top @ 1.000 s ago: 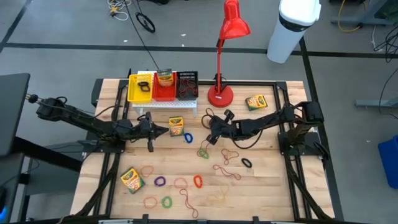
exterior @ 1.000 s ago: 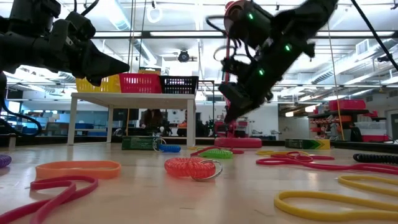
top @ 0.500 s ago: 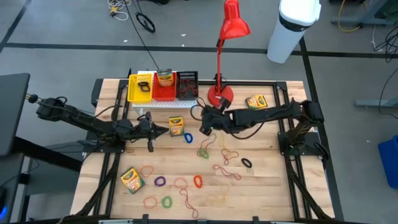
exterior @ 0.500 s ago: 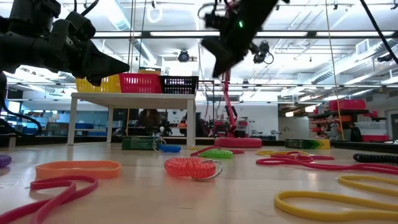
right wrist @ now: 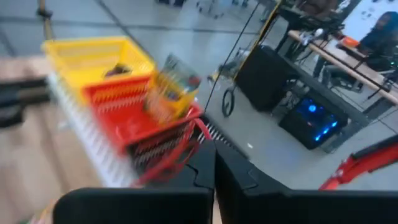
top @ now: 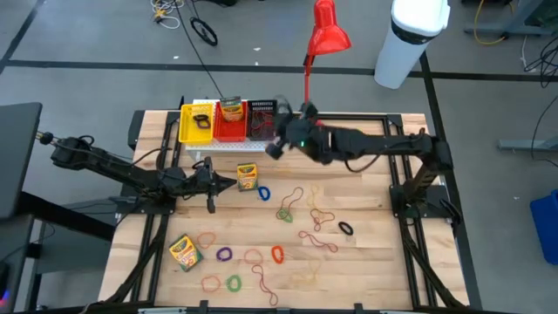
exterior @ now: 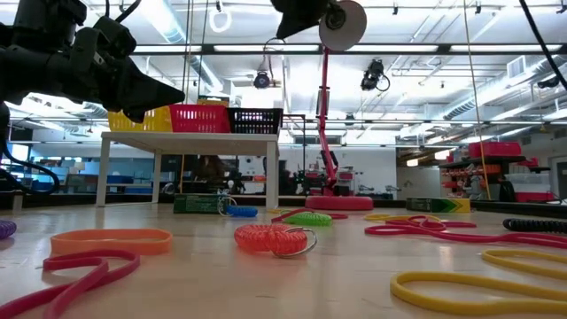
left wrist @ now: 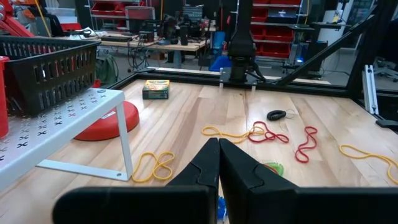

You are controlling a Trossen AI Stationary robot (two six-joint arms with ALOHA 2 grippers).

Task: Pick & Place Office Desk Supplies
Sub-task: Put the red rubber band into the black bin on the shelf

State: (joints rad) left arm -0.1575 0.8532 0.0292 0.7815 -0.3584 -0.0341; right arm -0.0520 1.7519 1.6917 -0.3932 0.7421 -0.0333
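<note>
The right gripper, clenched on a thin red rubber-band loop, hovers by the black mesh basket at the desk's back edge — next, release inside it.

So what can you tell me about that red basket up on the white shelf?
The red basket looks like plastic with slotted, open walls. It sits upright on the white perforated rack, in the middle of a row, between a yellow basket and a black basket, touching both. A green-and-yellow crayon box stands in it, poking above the rim.
</note>
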